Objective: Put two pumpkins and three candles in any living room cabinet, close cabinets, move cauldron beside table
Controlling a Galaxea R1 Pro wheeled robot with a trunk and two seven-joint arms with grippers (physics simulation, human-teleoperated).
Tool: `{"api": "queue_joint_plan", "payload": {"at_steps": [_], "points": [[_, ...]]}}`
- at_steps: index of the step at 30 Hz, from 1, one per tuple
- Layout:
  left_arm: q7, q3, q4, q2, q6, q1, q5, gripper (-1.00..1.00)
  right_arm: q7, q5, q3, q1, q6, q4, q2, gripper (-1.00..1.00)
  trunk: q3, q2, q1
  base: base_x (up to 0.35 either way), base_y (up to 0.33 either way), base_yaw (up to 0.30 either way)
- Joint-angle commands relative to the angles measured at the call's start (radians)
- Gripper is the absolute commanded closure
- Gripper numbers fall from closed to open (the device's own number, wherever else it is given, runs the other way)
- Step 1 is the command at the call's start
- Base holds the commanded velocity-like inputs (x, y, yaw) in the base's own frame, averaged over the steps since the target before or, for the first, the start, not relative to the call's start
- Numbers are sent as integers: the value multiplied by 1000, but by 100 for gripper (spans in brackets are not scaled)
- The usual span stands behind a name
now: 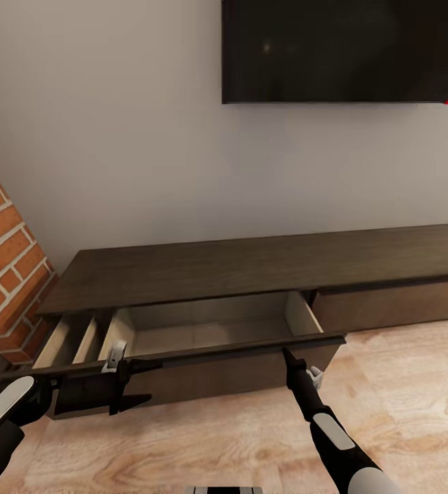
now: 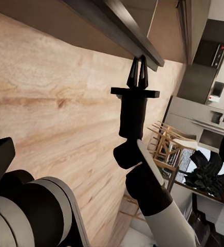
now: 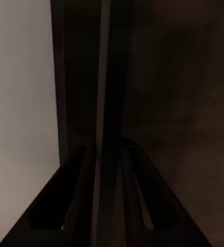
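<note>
Grippers first: at lower left the left gripper (image 1: 131, 385) hangs open and empty. Right gripper (image 1: 289, 362) pinches the drawer front (image 1: 251, 350), likely pulling it out. Beyond, mid-frame, the cabinet (image 1: 251, 267) drawer gapes empty.

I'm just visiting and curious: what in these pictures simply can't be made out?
- Head view: the cabinet runs off the right edge, so its full length is cut off.
- Head view: the open drawer's floor nearest us is hidden behind its own front panel.
- Right wrist view: too dark and close to tell whether the right end effector grips the drawer front.
</note>
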Motion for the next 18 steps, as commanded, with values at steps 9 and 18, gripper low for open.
{"api": "queue_joint_plan", "payload": {"at_steps": [9, 18], "points": [[9, -2, 0, 0, 0, -1, 10, -100, 30, 2, 19, -1, 6, -1, 1, 100, -1, 0, -1, -63, 0, 0], [9, -2, 0, 0, 0, -1, 10, -100, 29, 2, 19, -1, 6, -1, 1, 100, -1, 0, -1, -56, 0, 0]]}}
